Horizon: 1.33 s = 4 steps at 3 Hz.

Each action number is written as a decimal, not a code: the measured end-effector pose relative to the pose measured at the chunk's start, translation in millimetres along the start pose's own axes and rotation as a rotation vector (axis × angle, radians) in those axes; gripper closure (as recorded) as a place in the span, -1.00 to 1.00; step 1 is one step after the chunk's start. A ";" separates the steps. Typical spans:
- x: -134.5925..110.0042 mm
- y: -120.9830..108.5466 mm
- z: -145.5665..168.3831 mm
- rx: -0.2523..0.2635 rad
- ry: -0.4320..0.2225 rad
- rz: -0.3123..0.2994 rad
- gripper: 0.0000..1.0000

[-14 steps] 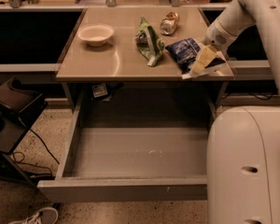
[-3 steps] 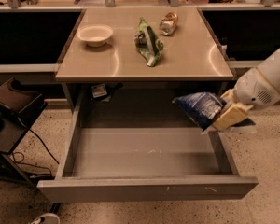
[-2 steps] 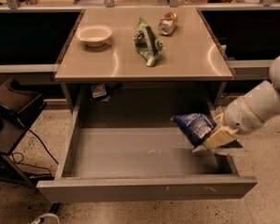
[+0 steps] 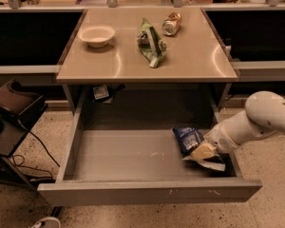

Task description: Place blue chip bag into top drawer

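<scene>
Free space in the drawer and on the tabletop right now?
Top drawer: bare from left wall to blue chip bag; crowded at right, gripper at the bag. Table: front strip bare; bowl, green bag, can sit at the back.

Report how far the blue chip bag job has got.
Done: the wide grey-beige top drawer stands open, and the crinkly dark-blue chip bag is off the table, down inside the drawer's right end. In hand: the gripper holds it there. Left: release the bag and pull out.

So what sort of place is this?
Likely an office break area: beige table with pale bowl and green snack bag, speckled floor. The gripper is inside the open grey drawer, holding the blue chip bag.
</scene>
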State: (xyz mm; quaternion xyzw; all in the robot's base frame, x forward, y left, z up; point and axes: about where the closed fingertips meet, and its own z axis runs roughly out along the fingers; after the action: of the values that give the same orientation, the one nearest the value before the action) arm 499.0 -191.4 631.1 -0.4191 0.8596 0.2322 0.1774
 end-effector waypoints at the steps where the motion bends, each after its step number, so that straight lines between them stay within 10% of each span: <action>1: -10.2 -20.8 21.0 0.067 -0.016 0.044 1.00; 2: -14.0 -25.8 24.9 0.085 -0.020 0.056 0.84; 4: -14.0 -25.8 25.0 0.085 -0.020 0.056 -0.09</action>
State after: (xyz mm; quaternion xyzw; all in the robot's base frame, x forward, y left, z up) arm 530.7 -182.7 610.9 -0.3846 0.8783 0.2046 0.1971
